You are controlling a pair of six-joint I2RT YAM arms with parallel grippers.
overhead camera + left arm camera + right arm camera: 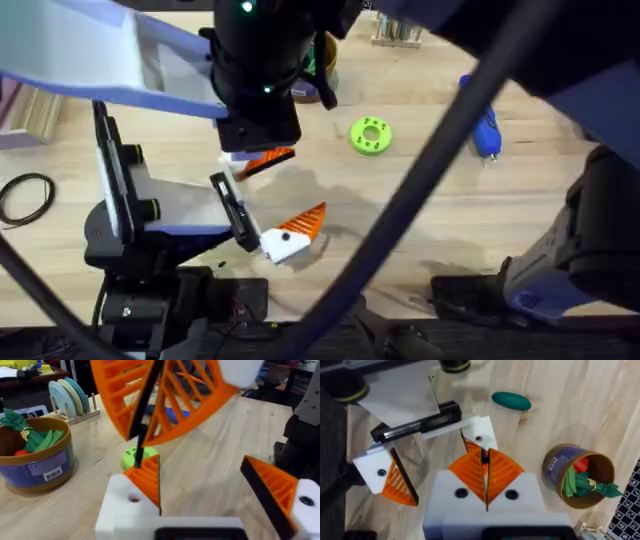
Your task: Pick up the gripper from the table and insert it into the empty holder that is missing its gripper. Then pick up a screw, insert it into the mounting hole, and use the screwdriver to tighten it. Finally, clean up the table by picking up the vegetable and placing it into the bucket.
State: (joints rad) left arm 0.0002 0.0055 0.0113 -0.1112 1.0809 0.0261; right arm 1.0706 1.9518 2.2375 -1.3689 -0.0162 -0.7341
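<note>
Noting right gripper [484, 457] clenched, ribbed orange pads pressing flat together, tips just at the gripper [146, 477], an orange wedge sitting on the white block holder [120, 505] over the tabletop's near middle. Seeing left gripper [200, 467] spread wide, grasping nothing. Finding smooth blue screwdriver [485, 130] lying toward the far right edge, round bucket [555, 467] holding green vegetable [582, 482].

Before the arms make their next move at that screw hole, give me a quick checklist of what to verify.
1. Right gripper shut on the thin dark piece: ok.
2. Left gripper open, orange wedges on both sides: ok.
3. Mounting hole unobstructed: ok.
4. Dark piece's tip lined up with the hole: cannot tell.
5. Blue screwdriver lying free on the table: ok.
6. Green oval item in the bucket: not ok, it lies on the table.
</note>
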